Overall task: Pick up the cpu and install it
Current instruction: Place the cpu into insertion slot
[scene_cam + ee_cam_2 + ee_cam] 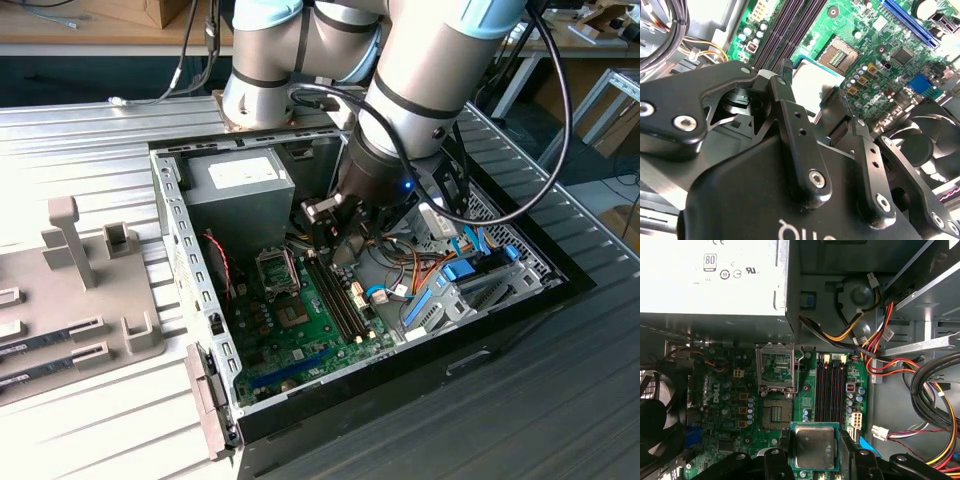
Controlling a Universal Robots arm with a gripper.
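The cpu, a flat square chip with a green rim and a dull silver lid, is pinched between my black fingers in both wrist views. My gripper is shut on it and holds it level above the green motherboard. The open socket lies just ahead of the chip, with its metal load plate flipped back beyond it. In the second wrist view the cpu hangs close to the socket. In the exterior view my gripper is inside the computer case, near the socket.
The grey power-supply box fills the case's far corner. Black memory slots run beside the socket. Bundles of coloured cables hang past the slots. A black fan sits on the opposite side. A grey fixture stands at the exterior view's left.
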